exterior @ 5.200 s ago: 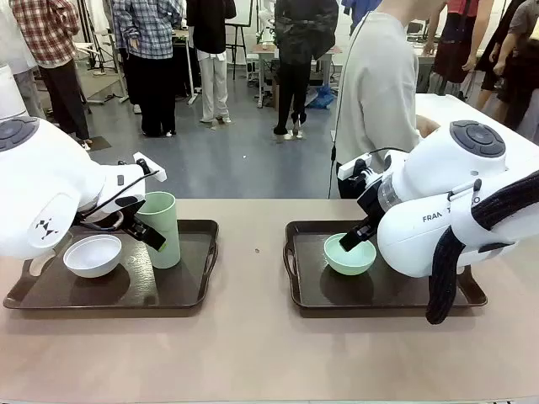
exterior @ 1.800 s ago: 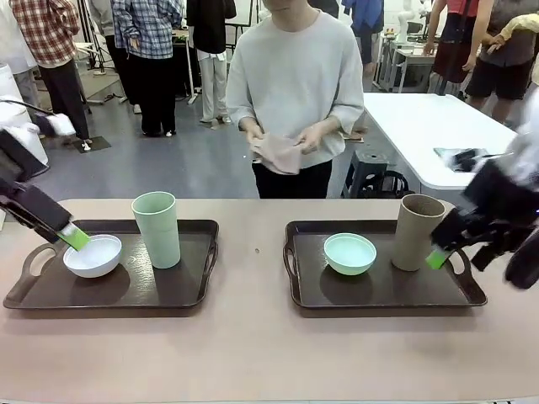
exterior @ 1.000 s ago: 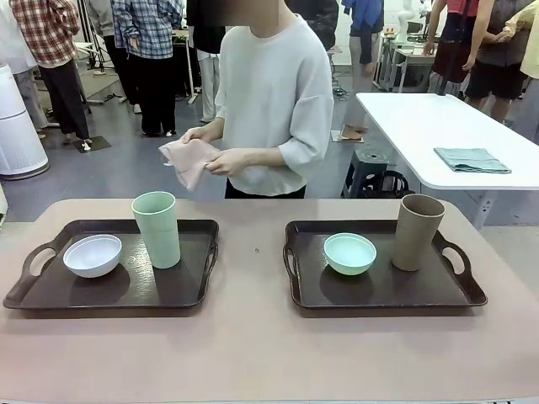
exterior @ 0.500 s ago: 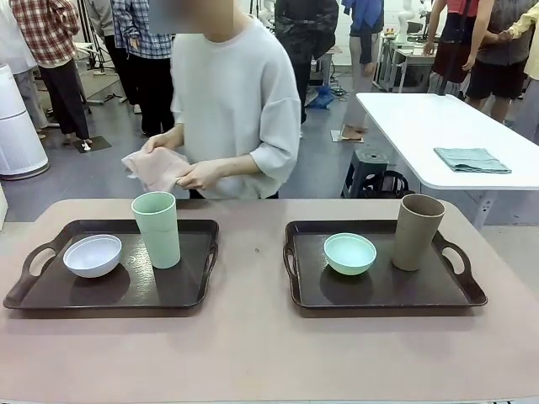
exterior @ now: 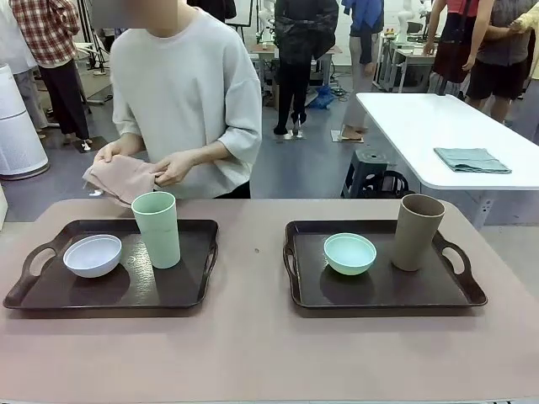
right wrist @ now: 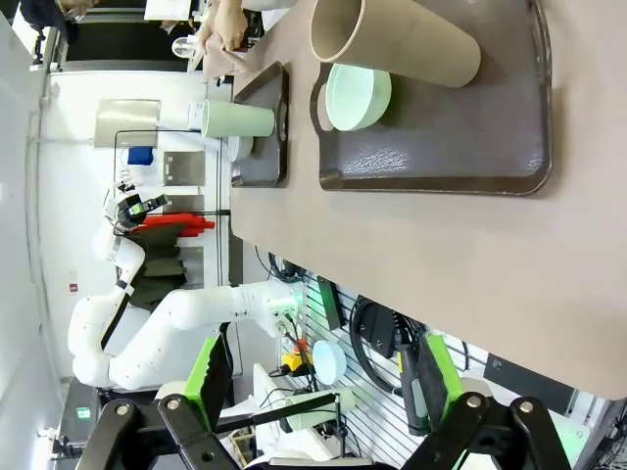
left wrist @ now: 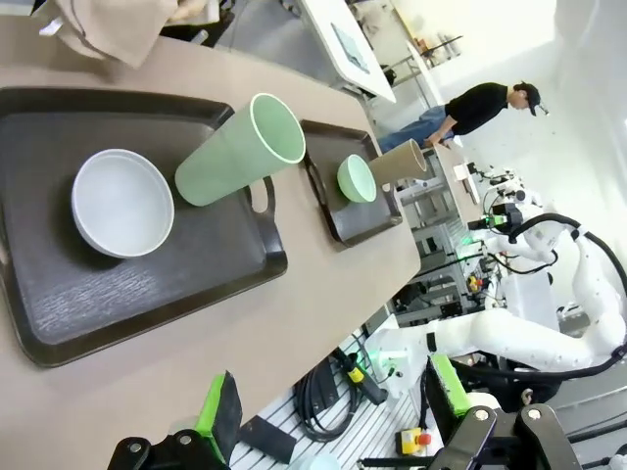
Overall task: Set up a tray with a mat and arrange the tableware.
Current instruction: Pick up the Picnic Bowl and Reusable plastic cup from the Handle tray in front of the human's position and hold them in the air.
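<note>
- In the front view, two dark trays are seen side by side on the worktop (exterior: 253, 353).
- On the left tray (exterior: 181, 290) a white bowl (exterior: 93, 255) is set next to an upright pale green cup (exterior: 157, 229). They are close together, but contact cannot be judged.
- On the right tray (exterior: 379, 295) a mint green bowl (exterior: 350, 253) and an upright taupe cup (exterior: 417, 232) are set a little apart.
- All four pieces are matte and plain; the cups are tall and handleless.
- A pinkish cloth (exterior: 122, 178) is held in both of the person's hands (exterior: 173, 168) at the far edge, just behind the pale green cup; its lower edge is hidden by that cup.
- In the left wrist view, the left tool (left wrist: 333, 406) is seen with its green-padded fingers spread apart and nothing between them, off the near edge of the worktop.
- The white bowl (left wrist: 122, 203) and pale green cup (left wrist: 230, 162) are nearest it; the mint green bowl (left wrist: 357, 178) and taupe cup (left wrist: 400, 162) are farther off and small.
- In the right wrist view, the right tool (right wrist: 321, 382) is likewise spread and empty, clear of the worktop edge.
- The taupe cup (right wrist: 411, 44) and mint green bowl (right wrist: 358, 96) are well ahead of it; the cup's rim is cut off at the top edge.
- The white bowl is mostly hidden behind the pale green cup (right wrist: 238, 118).
</note>
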